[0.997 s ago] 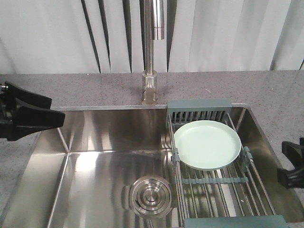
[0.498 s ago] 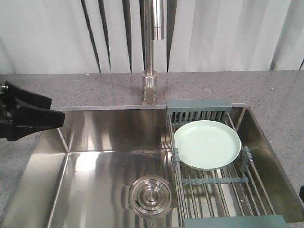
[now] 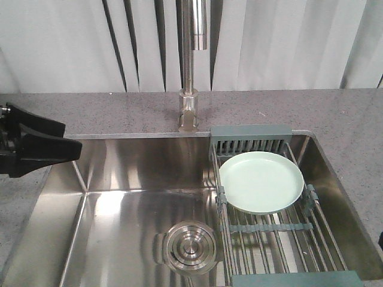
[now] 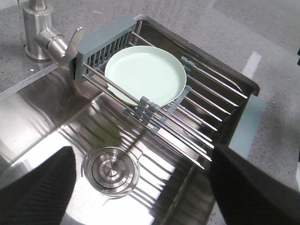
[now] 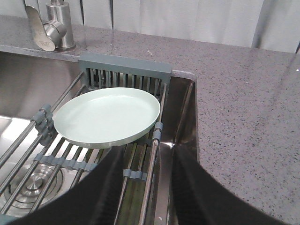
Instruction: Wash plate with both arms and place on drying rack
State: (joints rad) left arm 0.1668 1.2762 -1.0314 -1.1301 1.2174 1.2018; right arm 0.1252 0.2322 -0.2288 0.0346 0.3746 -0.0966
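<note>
Plate (image 3: 261,182) lies flat on drying rack (image 3: 281,230), right side of sink (image 3: 119,227). My left gripper (image 4: 140,187): wide, right gripper (image 5: 145,187): partly open; both empty. Risk: fingers snagging rods, plate sliding off.

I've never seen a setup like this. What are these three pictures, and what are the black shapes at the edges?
It is a two-armed robot at a kitchen sink. One camera looks at the sink from the front; the other two sit on the robot's wrists. The black shapes are its grippers, its "hands": the left gripper and the right gripper, both open and holding nothing. A green plate lies on the drying rack over the sink's right side. There is also a tap and a round drain.
</note>
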